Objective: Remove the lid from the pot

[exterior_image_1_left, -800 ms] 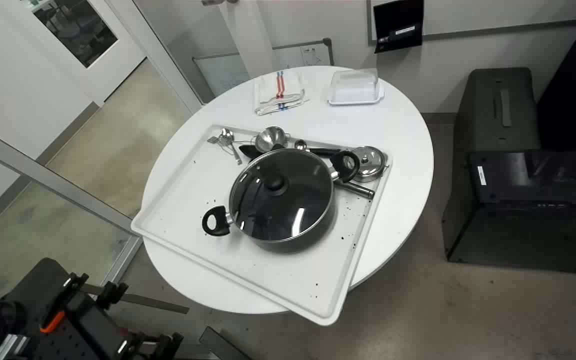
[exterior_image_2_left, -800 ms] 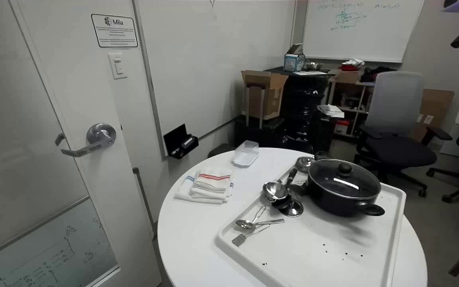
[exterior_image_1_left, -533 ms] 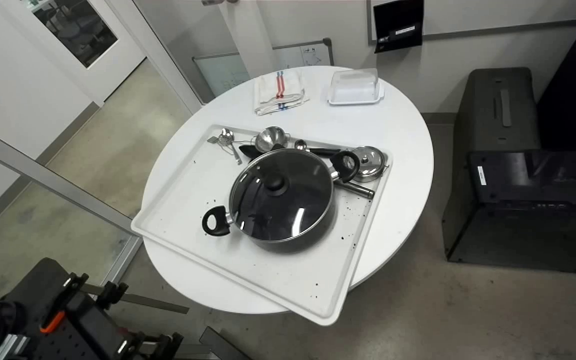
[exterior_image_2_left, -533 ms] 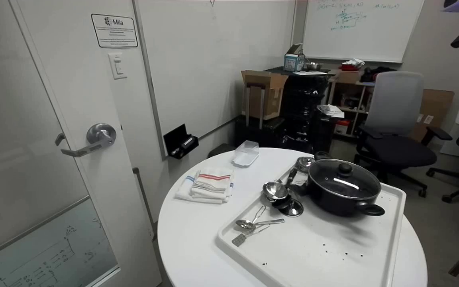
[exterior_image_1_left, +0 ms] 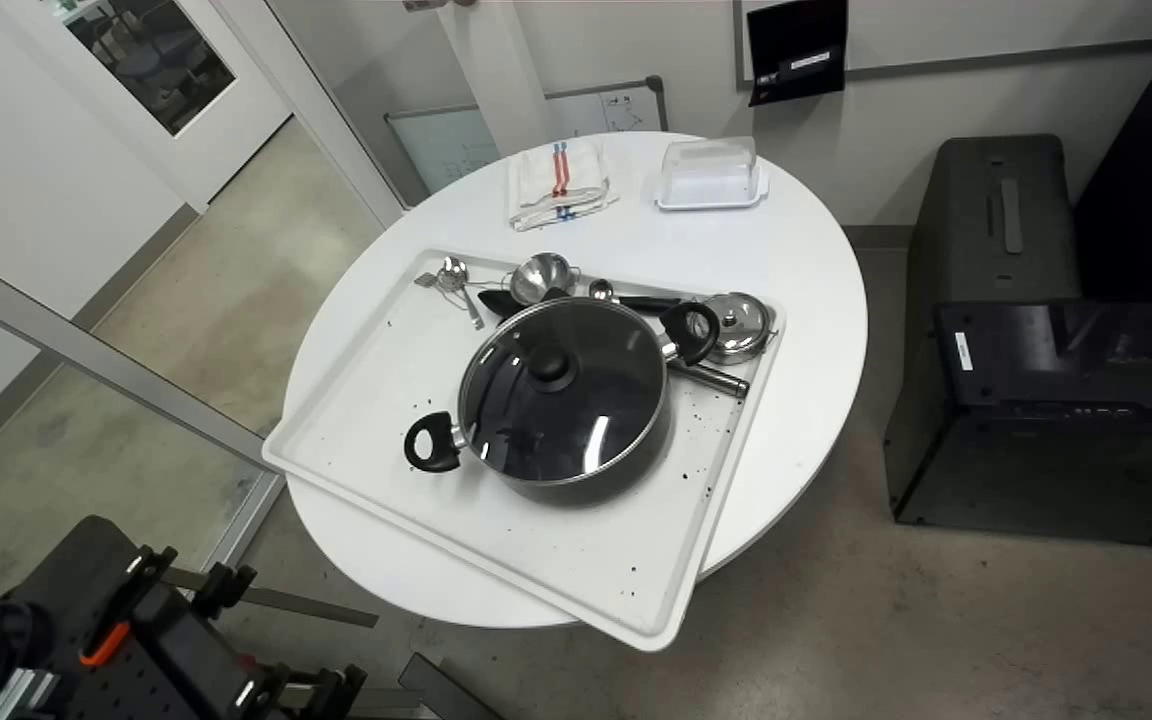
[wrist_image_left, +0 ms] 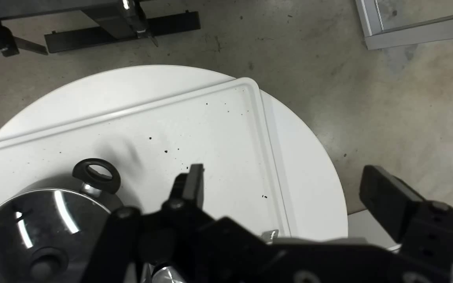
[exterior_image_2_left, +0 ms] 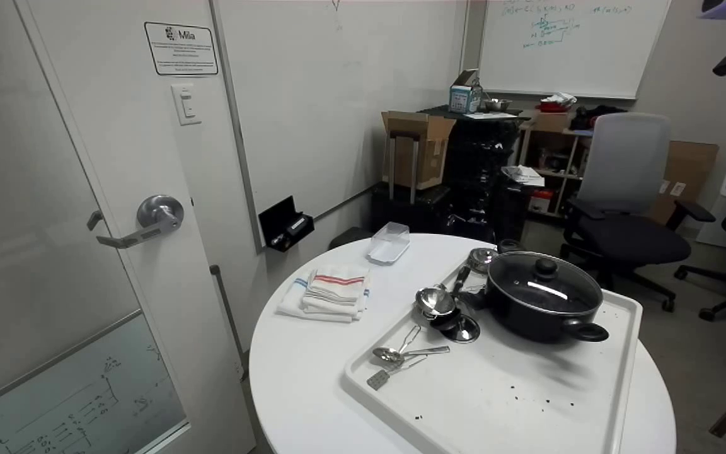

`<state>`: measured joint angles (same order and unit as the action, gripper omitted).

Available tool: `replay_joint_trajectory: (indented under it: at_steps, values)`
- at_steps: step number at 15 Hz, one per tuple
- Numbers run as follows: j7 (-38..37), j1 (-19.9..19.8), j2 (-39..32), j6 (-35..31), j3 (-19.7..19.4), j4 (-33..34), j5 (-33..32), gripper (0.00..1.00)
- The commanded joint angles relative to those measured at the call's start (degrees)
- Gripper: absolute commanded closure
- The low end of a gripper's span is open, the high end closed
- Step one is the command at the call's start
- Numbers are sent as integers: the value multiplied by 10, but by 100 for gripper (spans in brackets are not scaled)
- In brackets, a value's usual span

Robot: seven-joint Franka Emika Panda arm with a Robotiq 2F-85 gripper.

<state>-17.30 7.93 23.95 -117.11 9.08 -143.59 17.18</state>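
Wrist view, fingers [wrist_image_left: 385, 202] spread wide, lid [wrist_image_left: 39, 236] on pot [wrist_image_left: 110, 199], lower left

1. In an exterior view, you look steeply down, the whole round white table [exterior_image_1_left: 811, 270] in frame.
2. In an exterior view, you look slantwise across the table toward a grey-backed black office chair [exterior_image_2_left: 621, 183] beyond.
3. Your wrist view faces almost straight down, near enough to crop the table.
4. All three share the round black pot [exterior_image_2_left: 520, 321] on the table.
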Motion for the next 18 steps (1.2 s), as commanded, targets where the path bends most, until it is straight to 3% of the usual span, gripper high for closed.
replay_joint_trajectory:
  at_steps: [1, 7, 13, 18]
  values:
    - [-7, -6, -9, -3, 3, 6, -2, 0]
    - [-33, -32, -68, -57, 3, 23, -23, 0]
    - [-114, -73, -178, -177, -6, 57, -87, 0]
    - [-206, -90, -282, -275, -42, 105, -155, 0]
